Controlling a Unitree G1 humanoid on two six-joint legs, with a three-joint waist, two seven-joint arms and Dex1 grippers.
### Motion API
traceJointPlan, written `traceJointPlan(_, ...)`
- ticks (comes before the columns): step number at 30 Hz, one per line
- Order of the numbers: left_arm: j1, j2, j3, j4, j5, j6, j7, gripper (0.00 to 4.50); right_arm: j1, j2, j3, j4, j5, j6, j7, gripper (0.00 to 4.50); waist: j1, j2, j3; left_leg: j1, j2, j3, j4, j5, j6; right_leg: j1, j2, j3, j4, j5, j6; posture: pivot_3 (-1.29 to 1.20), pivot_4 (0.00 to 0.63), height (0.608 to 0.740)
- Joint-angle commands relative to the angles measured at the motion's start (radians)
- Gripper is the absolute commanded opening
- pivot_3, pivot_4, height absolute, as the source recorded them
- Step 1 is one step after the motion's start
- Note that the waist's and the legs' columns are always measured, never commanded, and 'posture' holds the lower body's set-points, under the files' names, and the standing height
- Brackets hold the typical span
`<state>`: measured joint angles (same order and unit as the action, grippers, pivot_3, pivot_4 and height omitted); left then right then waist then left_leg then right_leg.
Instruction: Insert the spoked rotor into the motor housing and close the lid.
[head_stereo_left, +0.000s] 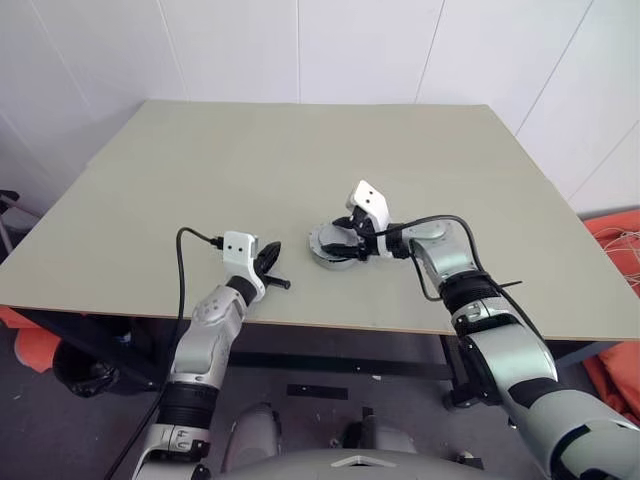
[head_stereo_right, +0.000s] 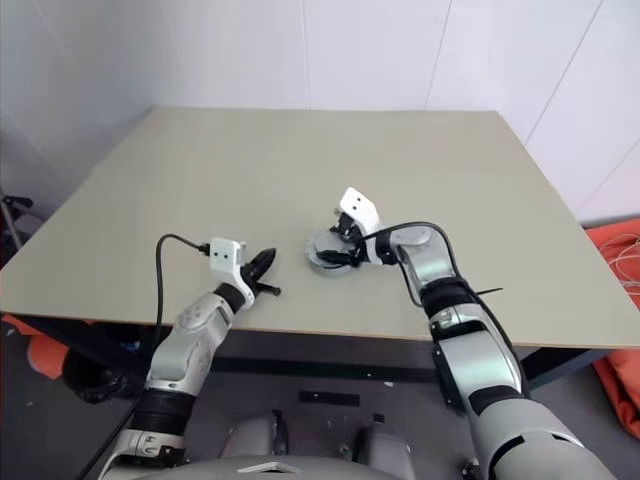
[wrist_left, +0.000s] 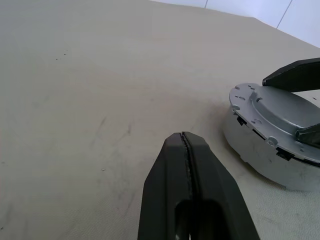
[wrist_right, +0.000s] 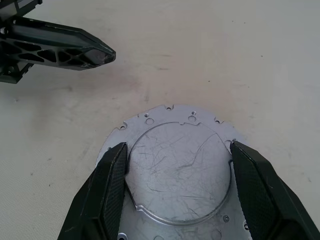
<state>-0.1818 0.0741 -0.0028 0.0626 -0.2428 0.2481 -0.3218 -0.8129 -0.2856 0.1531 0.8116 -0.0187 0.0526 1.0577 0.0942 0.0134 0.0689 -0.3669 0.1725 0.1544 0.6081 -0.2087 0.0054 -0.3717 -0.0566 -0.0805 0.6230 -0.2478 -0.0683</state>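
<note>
The motor housing (wrist_left: 260, 145) is a short grey round body on the table, with the lid (wrist_right: 180, 170), a scratched silver-grey disc with a raised round centre, lying flat on top of it. My right gripper (wrist_right: 177, 150) reaches over it from the right, and its two fingers press on opposite sides of the lid's raised centre. My left gripper (wrist_left: 186, 137) is shut and holds nothing. It hovers just above the table, a short way left of the housing, with its tip toward it. The spoked rotor is hidden.
The beige table (head_stereo_left: 200, 160) stretches wide behind and to both sides of the housing. Its front edge runs just below both grippers. White walls stand behind it, and orange material lies on the floor at far right (head_stereo_left: 620, 250).
</note>
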Motion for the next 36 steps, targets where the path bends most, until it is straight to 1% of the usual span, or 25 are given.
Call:
traceJointPlan(1,-0.017,0.001,0.007,-0.026,-0.006,-0.008,-0.001,0.00,-0.037,-0.008,0.000,0.003,0.006,-0.007,0.009,3.16,0.000,0.000,0.000,0.000,0.000,0.000,0.000,0.000,0.000,0.000,0.000,0.000,0.000,0.000,0.000,0.00,0.000,0.740)
traceJointPlan(7,-0.013,-0.003,0.004,-0.035,-0.005,-0.008,0.003,0.00,-0.030,-0.007,0.002,-0.014,0.010,-0.004,0.026,3.16,0.000,0.000,0.000,0.000,0.000,0.000,0.000,0.000,0.000,0.000,0.000,0.000,0.000,0.000,0.000,0.00,0.000,0.740)
traceJointPlan(22,-0.011,-0.006,0.000,-0.049,-0.004,-0.001,0.009,0.00,-0.021,-0.024,0.039,0.004,-0.020,-0.078,0.035,3.16,0.000,0.000,0.000,0.000,0.000,0.000,0.000,0.000,0.000,0.000,0.000,0.000,0.000,0.000,0.000,0.00,0.000,0.740)
traceJointPlan(29,-0.009,-0.005,0.001,-0.053,-0.005,0.003,0.009,0.00,-0.029,-0.031,0.055,0.007,-0.034,-0.065,0.045,3.16,0.000,0.000,0.000,0.000,0.000,0.000,0.000,0.000,0.000,0.000,0.000,0.000,0.000,0.000,0.000,0.00,0.000,0.740)
traceJointPlan(36,-0.010,-0.003,0.002,-0.052,-0.006,0.006,0.007,0.00,-0.035,-0.035,0.057,0.005,-0.026,0.000,0.068,3.16,0.000,0.000,0.000,0.000,0.000,0.000,0.000,0.000,0.000,0.000,0.000,0.000,0.000,0.000,0.000,0.00,0.000,0.740)
